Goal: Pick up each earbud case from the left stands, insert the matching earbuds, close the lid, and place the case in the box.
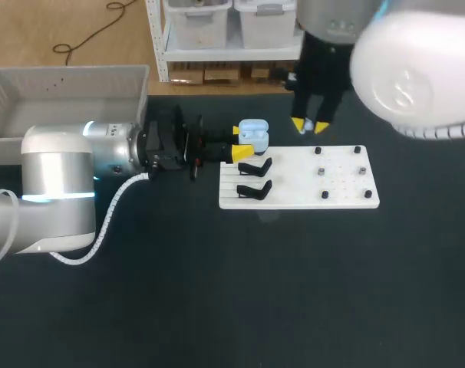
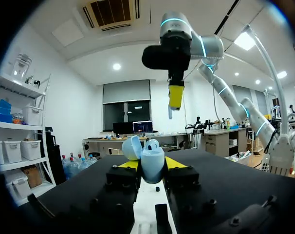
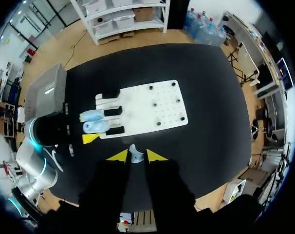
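Black desk [image 1: 217,291] is carrying one grey box [image 1: 64,84] beyond the left end of one white board [image 1: 309,195]. At that end, beside two empty stands [image 1: 255,165], the left tool [image 2: 152,165] is pinching one pale-blue earbud case [image 1: 253,132], lid open: probably light, rigid, slick, best gripped across its body. Past the board's far edge, the right tool [image 1: 309,124] is pinching one tiny earbud [image 3: 136,156].
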